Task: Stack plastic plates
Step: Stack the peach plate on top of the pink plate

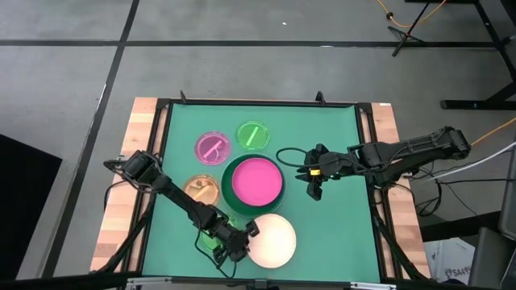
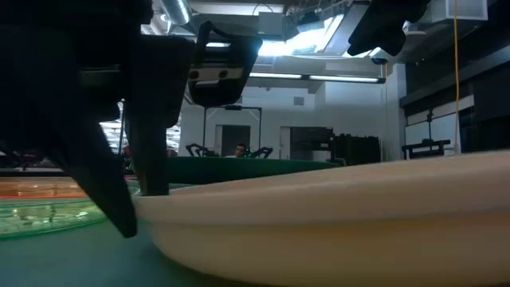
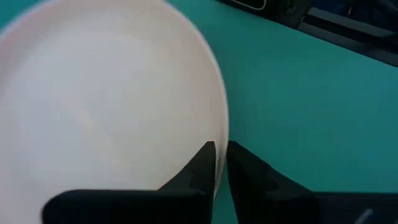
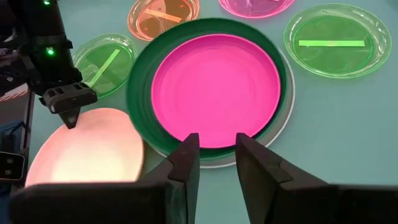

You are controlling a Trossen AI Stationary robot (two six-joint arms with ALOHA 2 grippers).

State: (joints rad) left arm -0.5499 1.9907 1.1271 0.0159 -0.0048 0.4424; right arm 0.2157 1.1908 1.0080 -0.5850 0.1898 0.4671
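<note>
The cream plate [image 1: 274, 242] lies on the green mat near the table's near edge, and my left gripper [image 1: 246, 234] is shut on its rim at the left side. The hot pink plate [image 1: 256, 179] sits in the dark green plate [image 1: 230, 192]. A pale blue-white rim [image 4: 249, 163] shows under them. My right gripper [image 1: 313, 192] hovers open just right of that stack and holds nothing. Around the stack lie the small translucent pink [image 1: 212, 148], lime green [image 1: 253, 134] and orange [image 1: 201, 189] plates. A second lime green plate [image 4: 102, 65] lies partly under my left arm. My left gripper [image 3: 221, 148] has the cream plate's rim [image 3: 221, 132] pinched between its two fingers, one finger [image 3: 204, 160] inside the plate and one [image 3: 249, 171] outside. The fingers come from above, slanting from the table's left. The plate's underside [image 2: 239, 263] looks to rest on the mat.
The green mat [image 1: 339, 234] has free room right of the cream plate and under my right gripper. A black frame [image 1: 367, 109] borders the mat, with wooden table edges beyond. A black cable loop [image 1: 286, 153] lies near the right arm.
</note>
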